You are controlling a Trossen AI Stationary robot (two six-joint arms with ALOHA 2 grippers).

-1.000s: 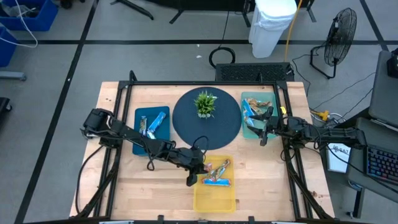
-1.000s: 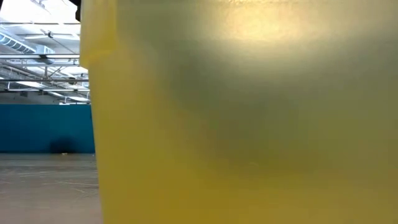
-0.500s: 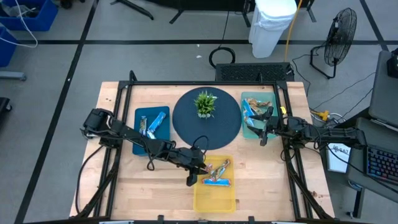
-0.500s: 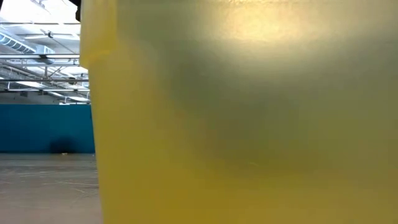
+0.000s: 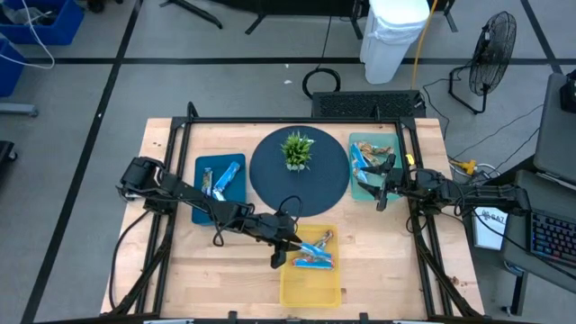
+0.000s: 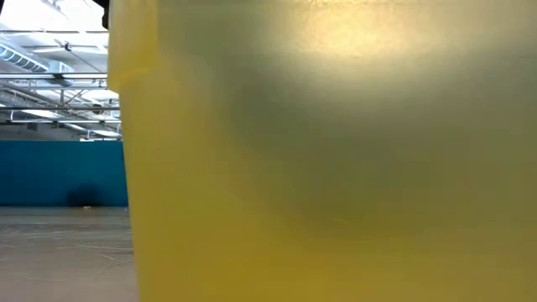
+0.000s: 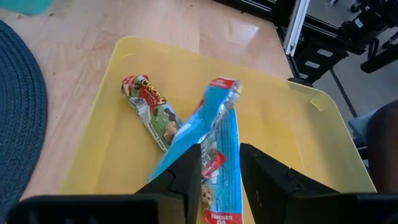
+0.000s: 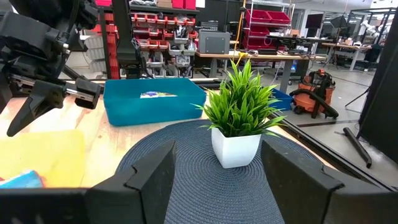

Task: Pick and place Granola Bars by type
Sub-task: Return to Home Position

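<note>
At the centre of the table (image 5: 180, 261) lies a round dark mat (image 5: 270, 180); a blue bin (image 5: 200, 164) sits left of the mat, a teal bin (image 5: 358, 191) right of it, and a yellow bin (image 5: 310, 288) below it in the high view. Over the yellow bin hangs the left gripper (image 7: 219, 155), jaws narrowly parted, gripping nothing. Over the teal bin the right gripper (image 5: 382, 193) hovers, jaws wide and empty. Granola Bars (image 7: 219, 124) lie in all three bins. On the mat stands a small plant (image 5: 297, 148)

granola bars (image 7: 217, 124): glossy wrappers | yellow bin (image 7: 283, 134): smooth translucent plastic | table (image 7: 155, 25): matt wood | mat (image 7: 18, 124): woven
</note>
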